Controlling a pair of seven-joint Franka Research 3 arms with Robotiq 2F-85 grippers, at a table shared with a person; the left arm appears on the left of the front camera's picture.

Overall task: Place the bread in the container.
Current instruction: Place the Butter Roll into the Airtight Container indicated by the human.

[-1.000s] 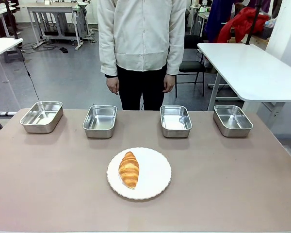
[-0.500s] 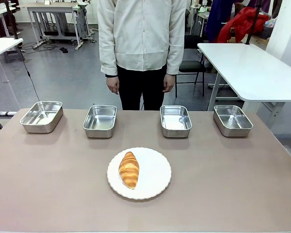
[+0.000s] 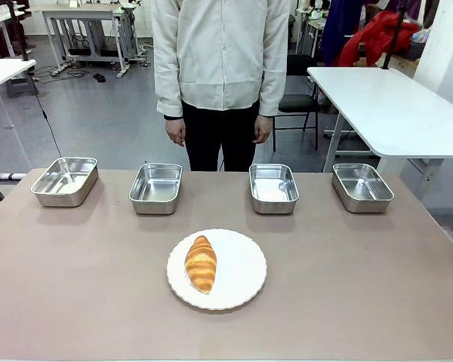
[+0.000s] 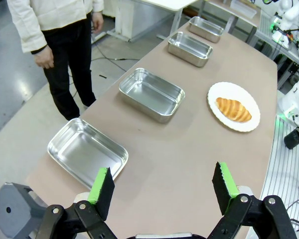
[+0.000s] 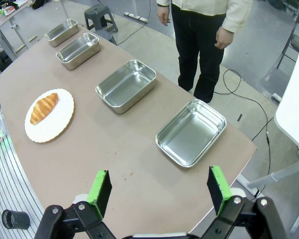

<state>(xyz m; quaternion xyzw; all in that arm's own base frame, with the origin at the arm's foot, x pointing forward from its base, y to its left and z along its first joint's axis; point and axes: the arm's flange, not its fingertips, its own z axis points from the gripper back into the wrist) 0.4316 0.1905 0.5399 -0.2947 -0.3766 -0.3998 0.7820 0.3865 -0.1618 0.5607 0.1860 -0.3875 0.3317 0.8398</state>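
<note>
Along the far edge of the brown surface (image 3: 75, 294) stands a row of four shiny stainless-steel rectangular trays with rounded corners, all empty: the far-left tray (image 3: 64, 181), the second tray (image 3: 155, 188), the third tray (image 3: 273, 188) and the far-right tray (image 3: 362, 187). On the robot's side of the row, in line with the gap between the second and third trays, a round white plate (image 3: 241, 275) carries the golden-brown ridged croissant (image 3: 201, 263). It lies on the plate's left half, well apart from every tray. A person in a cream jacket (image 3: 219, 53) stands behind the row, arms hanging. The left arm's fingers (image 4: 100, 186) are spread wide, gripping nothing, high over the surface's left end. The right arm's fingers (image 5: 215, 184) are likewise released over its right end.
</note>
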